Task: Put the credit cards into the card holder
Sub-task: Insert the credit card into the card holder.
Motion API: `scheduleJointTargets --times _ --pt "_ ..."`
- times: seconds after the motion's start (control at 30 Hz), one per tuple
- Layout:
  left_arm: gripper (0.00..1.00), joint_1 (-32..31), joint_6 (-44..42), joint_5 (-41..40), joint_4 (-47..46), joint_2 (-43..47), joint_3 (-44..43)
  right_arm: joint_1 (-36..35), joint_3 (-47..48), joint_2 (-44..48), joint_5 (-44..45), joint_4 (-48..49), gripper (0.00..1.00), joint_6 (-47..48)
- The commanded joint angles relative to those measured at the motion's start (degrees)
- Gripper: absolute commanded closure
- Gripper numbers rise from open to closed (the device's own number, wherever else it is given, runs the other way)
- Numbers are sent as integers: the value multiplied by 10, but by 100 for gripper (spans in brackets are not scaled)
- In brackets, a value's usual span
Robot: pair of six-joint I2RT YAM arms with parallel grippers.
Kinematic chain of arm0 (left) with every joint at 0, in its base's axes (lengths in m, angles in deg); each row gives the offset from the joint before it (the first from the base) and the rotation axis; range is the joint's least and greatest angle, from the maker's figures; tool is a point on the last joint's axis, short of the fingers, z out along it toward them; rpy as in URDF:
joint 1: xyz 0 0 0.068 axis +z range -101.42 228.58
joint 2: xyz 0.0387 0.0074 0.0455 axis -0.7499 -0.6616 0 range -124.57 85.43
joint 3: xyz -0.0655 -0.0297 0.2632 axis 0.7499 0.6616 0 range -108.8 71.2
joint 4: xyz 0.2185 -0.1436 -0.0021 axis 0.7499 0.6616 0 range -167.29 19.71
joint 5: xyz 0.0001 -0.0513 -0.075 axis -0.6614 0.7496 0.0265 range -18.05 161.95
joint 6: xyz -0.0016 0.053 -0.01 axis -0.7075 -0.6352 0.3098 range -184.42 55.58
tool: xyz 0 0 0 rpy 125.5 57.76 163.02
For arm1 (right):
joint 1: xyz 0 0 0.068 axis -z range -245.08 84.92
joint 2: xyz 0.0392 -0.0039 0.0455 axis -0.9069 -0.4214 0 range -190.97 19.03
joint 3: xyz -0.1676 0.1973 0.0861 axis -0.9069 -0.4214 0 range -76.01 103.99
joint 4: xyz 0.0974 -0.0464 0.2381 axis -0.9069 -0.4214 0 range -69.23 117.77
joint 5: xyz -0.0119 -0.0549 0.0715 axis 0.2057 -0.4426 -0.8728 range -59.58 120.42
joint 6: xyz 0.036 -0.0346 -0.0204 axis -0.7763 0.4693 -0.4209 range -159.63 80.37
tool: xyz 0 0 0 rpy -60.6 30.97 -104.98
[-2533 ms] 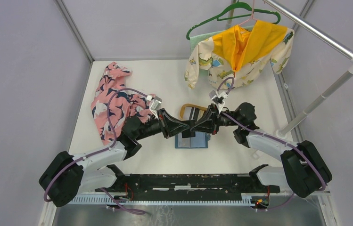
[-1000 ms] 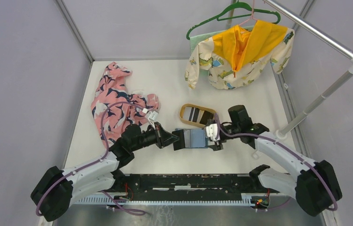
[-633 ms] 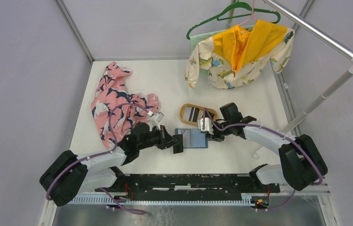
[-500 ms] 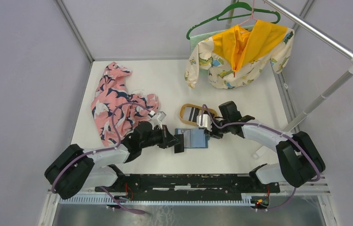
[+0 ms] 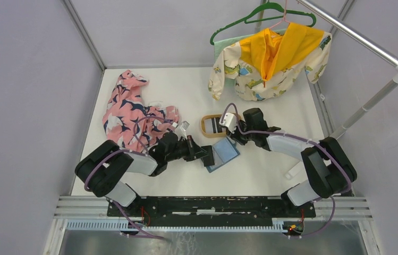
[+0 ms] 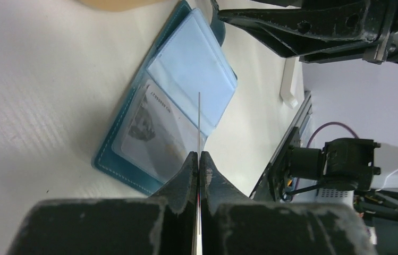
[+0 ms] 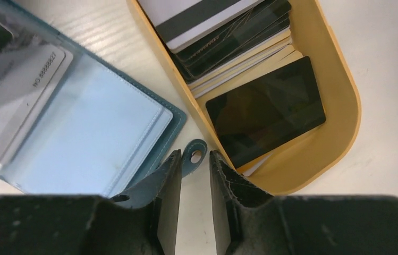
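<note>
The teal card holder (image 5: 224,151) lies open and tilted on the white table; it also shows in the left wrist view (image 6: 186,58) and the right wrist view (image 7: 95,133). A pale card (image 6: 151,130) sits in its clear left pocket. My left gripper (image 5: 207,158) (image 6: 199,155) is shut on a thin card (image 6: 199,122), seen edge-on above the holder's fold. My right gripper (image 5: 232,139) (image 7: 194,159) is narrowly open, its tips on either side of the holder's side tab (image 7: 201,147). Several dark credit cards (image 7: 265,109) lie in the tan tray (image 7: 345,90).
The tan oval tray (image 5: 205,127) stands just behind the holder, close to my right fingers. A pink patterned garment (image 5: 127,114) lies at the left. A yellow and white garment (image 5: 268,58) hangs on a rack pole (image 5: 366,106) at the back right.
The card holder has turned from square to tilted and shifted slightly right. My right gripper has moved back toward the tray, to the holder's tab. My left arm has folded in, still holding its card.
</note>
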Motion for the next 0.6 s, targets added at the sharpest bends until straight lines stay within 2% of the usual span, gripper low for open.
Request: scheduleJointTargets --times 0.0,0.1,0.2,0.37,0.57 --pt "98 2 96 -16 -147 -34 9 0 68 -19 -13 -37 67 -17" --pt "98 2 149 -47 -237 -52 41 15 74 -5 -66 -80 58 0" --pt "98 -2 180 -81 -281 -57 65 44 59 20 -132 -90 46 -21" --pt "98 -11 178 -124 -259 -34 79 80 11 32 -231 -67 33 -87" --pt "98 -35 173 -177 -200 5 81 82 -10 -16 -218 -22 32 -186"
